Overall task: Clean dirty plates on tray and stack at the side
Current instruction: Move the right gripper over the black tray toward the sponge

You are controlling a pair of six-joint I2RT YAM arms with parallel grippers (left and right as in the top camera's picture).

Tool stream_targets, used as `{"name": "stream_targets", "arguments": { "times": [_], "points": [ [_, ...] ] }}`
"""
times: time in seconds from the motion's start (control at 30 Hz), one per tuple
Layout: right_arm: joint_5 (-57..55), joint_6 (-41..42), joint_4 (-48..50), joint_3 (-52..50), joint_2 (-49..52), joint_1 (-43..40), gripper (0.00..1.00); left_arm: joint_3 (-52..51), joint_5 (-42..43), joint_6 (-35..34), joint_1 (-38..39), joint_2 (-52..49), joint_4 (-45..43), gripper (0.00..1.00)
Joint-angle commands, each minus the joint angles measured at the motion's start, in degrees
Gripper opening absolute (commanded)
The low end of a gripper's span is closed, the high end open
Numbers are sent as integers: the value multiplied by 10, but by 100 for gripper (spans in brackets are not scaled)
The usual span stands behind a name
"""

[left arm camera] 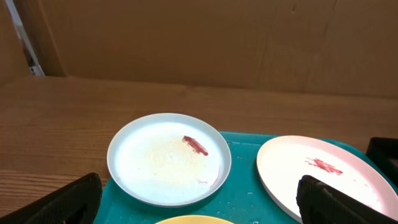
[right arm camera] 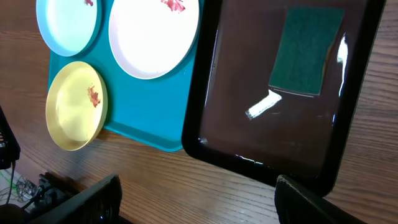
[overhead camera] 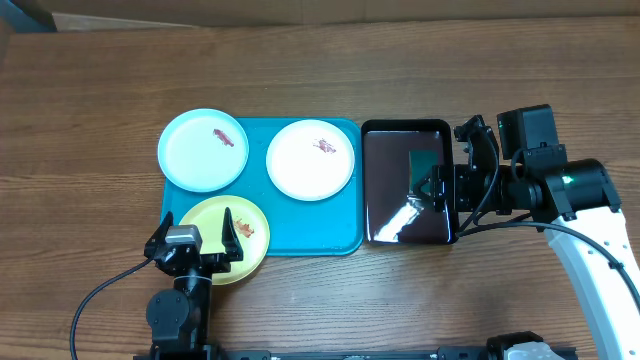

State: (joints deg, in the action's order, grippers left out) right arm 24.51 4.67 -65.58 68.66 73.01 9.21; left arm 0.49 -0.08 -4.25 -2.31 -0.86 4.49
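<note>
Plates: all three on turquoise tray [overhead camera: 340, 225], centre-left of overhead frame.
- Light blue plate [overhead camera: 203, 150] at tray's upper left, white plate [overhead camera: 311, 159] upper right, yellow plate [overhead camera: 252, 245] overhanging lower-left edge.
- Reddish smear on each; none cleaned, no stack at side. Whole job left, by my reading.
- Green sponge [right arm camera: 308, 50] lies untouched in dark tray [overhead camera: 390, 170], right of turquoise one.
- Left gripper [overhead camera: 199, 216] over yellow plate, jaws spread full, empty.
- Right gripper [right arm camera: 198, 180] above dark tray, jaws wide, holding nothing.

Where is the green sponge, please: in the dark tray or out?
In: the green sponge lies flat inside the dark tray, within its rim.
</note>
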Motion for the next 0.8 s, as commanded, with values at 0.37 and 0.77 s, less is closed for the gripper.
{"name": "stream_targets", "arguments": {
  "times": [0.37, 0.77],
  "points": [
    [-20, -3, -6, -4, -2, 4, 84, -2, -4, 9, -3, 5, -1, 100],
    [-183, 100, 43, -46, 0, 86, 79, -2, -4, 9, -3, 5, -1, 100]
  ]
}}
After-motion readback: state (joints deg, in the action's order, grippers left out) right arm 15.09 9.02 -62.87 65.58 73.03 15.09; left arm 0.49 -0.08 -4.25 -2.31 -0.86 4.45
